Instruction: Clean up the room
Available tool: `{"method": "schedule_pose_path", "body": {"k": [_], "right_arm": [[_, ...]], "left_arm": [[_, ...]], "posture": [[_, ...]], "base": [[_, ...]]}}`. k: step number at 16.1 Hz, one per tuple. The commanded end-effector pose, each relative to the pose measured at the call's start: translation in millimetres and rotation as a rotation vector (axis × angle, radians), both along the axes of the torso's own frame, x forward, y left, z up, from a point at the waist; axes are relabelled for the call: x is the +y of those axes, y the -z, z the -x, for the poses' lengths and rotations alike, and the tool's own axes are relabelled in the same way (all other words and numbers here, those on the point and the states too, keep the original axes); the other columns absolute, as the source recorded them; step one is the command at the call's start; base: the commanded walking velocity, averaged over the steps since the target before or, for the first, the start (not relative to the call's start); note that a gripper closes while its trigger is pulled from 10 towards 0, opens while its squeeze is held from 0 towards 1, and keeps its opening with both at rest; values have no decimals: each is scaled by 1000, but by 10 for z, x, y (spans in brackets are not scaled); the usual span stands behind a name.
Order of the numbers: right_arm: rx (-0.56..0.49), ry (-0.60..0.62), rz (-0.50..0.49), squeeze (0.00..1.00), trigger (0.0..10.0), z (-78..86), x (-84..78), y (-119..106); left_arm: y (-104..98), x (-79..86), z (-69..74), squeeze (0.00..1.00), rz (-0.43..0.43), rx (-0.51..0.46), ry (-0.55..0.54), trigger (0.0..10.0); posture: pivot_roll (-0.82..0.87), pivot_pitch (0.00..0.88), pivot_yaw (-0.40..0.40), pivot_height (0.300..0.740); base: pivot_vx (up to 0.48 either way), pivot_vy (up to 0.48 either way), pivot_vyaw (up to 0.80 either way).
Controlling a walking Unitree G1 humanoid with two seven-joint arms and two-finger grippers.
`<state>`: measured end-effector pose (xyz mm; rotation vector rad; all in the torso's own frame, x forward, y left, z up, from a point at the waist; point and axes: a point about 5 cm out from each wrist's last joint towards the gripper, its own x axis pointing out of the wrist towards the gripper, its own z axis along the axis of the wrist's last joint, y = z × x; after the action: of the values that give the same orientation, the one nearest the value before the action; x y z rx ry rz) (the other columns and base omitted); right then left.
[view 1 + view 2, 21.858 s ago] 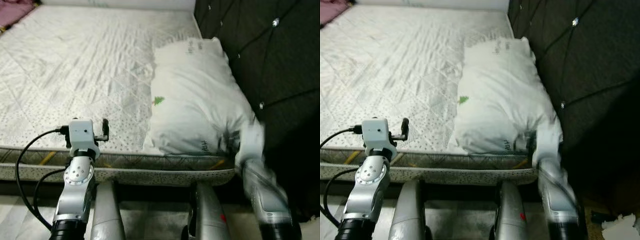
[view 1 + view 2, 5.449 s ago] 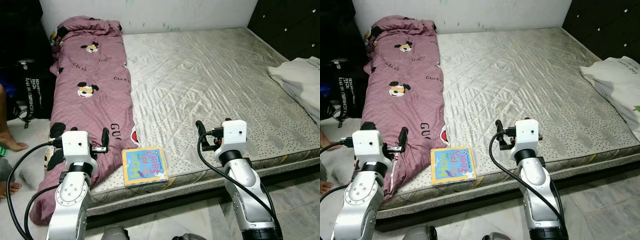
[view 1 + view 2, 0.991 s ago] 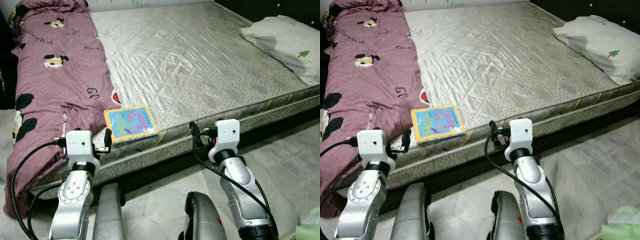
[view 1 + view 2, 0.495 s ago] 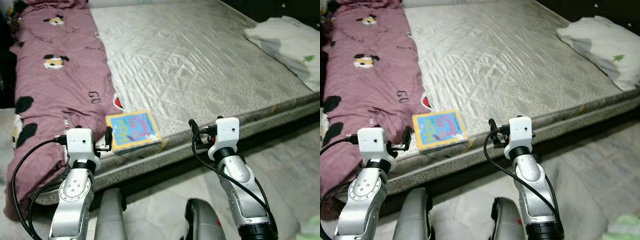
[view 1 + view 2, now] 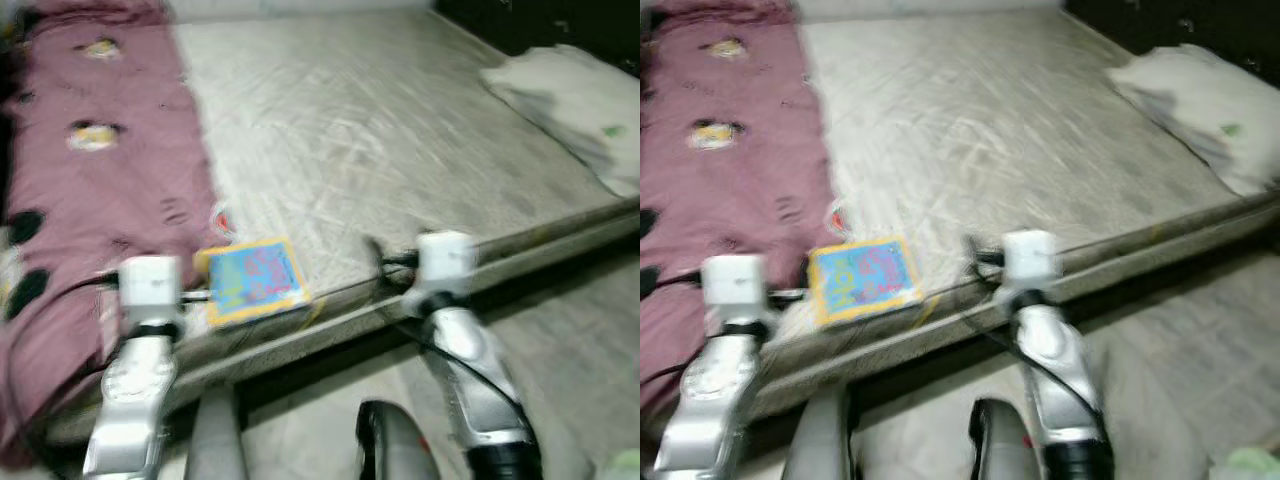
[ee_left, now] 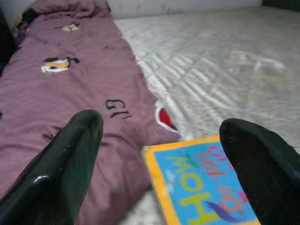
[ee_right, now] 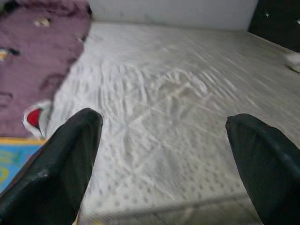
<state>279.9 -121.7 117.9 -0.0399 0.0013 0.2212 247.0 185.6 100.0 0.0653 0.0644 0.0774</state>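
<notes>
Nearest, both arms are raised at the bed's edge: the left gripper [image 6: 159, 154] has its fingers spread wide with nothing between them, aimed at the picture book [image 5: 252, 281]; the right gripper [image 7: 161, 154] is likewise spread and empty over the mattress [image 5: 380, 150]. The whole head view has shifted and blurred against half a second ago, so the robot is moving, probably closing on the book. Beyond lie the purple blanket [image 5: 90, 190] and, farthest right, the pillow [image 5: 565, 100]

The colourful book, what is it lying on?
The book lies flat on the grey quilted mattress, near its front edge, right beside the purple cartoon blanket. Whatever is directly beneath the book is covered by it.
</notes>
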Motion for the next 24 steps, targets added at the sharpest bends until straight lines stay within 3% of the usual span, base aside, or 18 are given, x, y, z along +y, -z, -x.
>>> {"method": "schedule_pose_path", "body": {"k": [1,7,15,18,24], "right_arm": [[18,49,23,0,10000,14,-157,47],[22,40,27,0,10000,18,-153,58],[35,51,6,0,10000,13,-169,69],[23,19,60,0,10000,17,-115,64],[30,43,27,0,10000,11,-149,65]], "left_arm": [[-1,-123,-21,0,12,4,32,10000],[21,-132,-24,0,7,15,34,10000],[23,-137,-27,0,6,22,33,10000],[23,-134,-31,0,4,24,33,10000],[27,-138,-35,0,1,30,35,10000]], "posture": [[29,35,-38,580],[30,30,-40,580],[28,37,-42,580],[29,40,-41,580],[29,40,-40,580]], "base": [[0,0,0],[0,0,467],[0,0,0],[0,0,800],[0,0,527]]}}
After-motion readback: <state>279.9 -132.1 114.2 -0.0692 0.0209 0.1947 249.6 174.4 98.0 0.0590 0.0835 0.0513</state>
